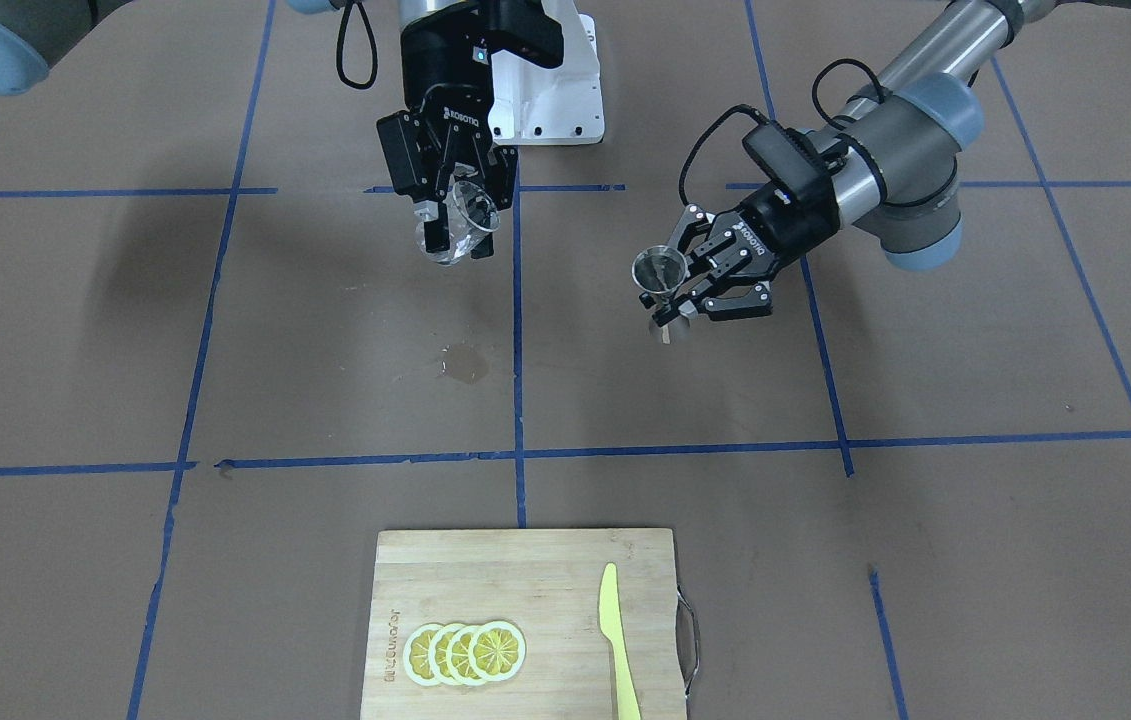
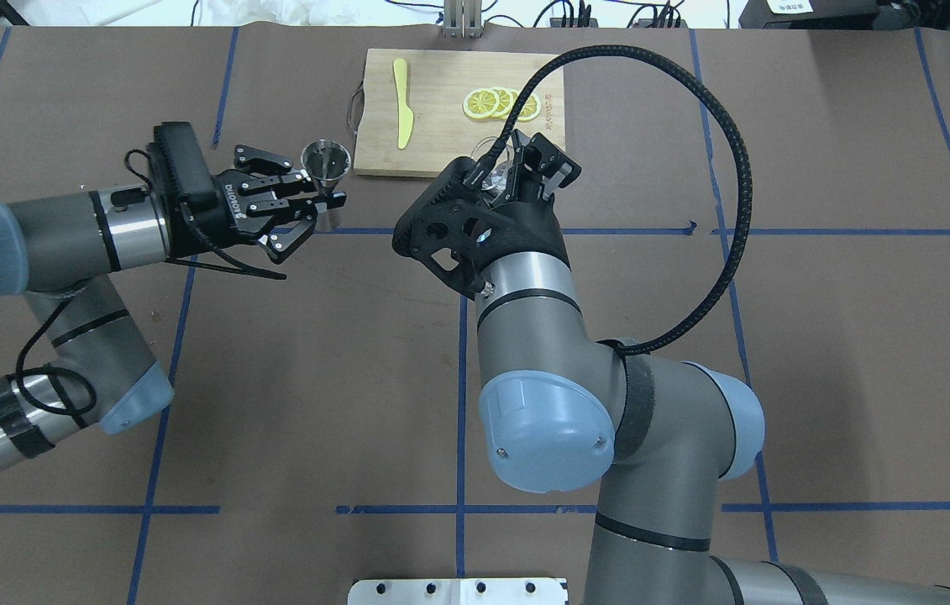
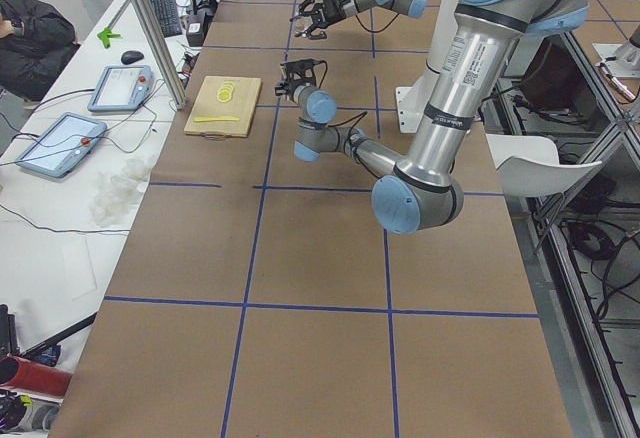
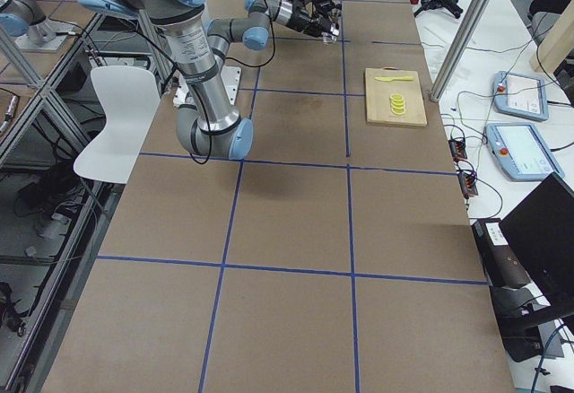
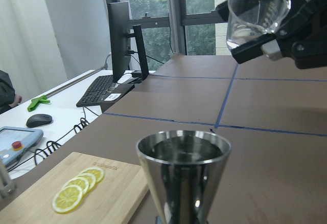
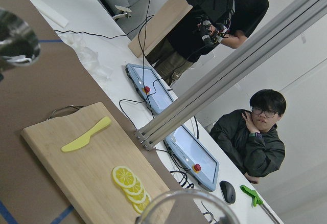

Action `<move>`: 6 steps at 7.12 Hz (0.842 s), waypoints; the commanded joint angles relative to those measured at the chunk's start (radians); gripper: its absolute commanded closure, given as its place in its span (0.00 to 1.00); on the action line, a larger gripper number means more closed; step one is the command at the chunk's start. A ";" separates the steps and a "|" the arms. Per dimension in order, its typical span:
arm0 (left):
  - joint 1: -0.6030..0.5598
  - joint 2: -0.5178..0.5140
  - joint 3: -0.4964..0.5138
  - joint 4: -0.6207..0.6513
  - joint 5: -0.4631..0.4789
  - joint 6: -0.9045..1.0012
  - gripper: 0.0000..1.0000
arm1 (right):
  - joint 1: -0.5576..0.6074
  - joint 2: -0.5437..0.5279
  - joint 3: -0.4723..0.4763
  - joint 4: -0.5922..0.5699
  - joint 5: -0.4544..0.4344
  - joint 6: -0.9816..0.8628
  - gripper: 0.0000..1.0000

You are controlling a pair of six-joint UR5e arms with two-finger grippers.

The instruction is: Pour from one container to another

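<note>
**Jigger held upright, glass tilted off to one side**

Jigger (image 5: 184, 178) fills the foreground of the left wrist view, its open upper cone facing straight up. The left tool (image 1: 670, 305) is clamped on its narrow waist from the side and carries it clear of the table (image 1: 925, 560). That grip leaves the mouth unobstructed and level, which suits a vessel meant to receive a pour. Whether it holds liquid I cannot tell; the inside only shows reflections.

The glass cup (image 5: 255, 14) is pinched between the 2 fingers of the right tool (image 1: 458, 238), also in the air. It is tilted, with its mouth leaning away from upright. It sits higher than the jigger's rim, out beyond the left tool's fingertips and well apart from them, not over the cone. A pour begun from this position would likely miss. By my reading, the glass's lip first has to come above the jigger's mouth.

Below the right tool, a small wet patch (image 1: 465, 362) marks the table, so accuracy matters.

Farther out from both tools lies a cutting board (image 1: 525, 590) with lemon slices (image 1: 465, 652) and a yellow knife (image 1: 615, 640), none of which the pour involves.
</note>
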 commanded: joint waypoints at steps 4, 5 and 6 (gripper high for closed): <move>-0.002 0.311 -0.171 -0.086 0.447 -0.256 1.00 | 0.000 -0.001 0.001 0.000 0.000 0.000 1.00; 0.010 0.315 -0.177 -0.086 0.561 -0.331 1.00 | 0.000 -0.001 0.001 0.000 0.000 0.000 1.00; 0.018 0.330 -0.177 -0.084 0.650 -0.362 1.00 | 0.000 -0.001 0.001 0.000 0.000 0.000 1.00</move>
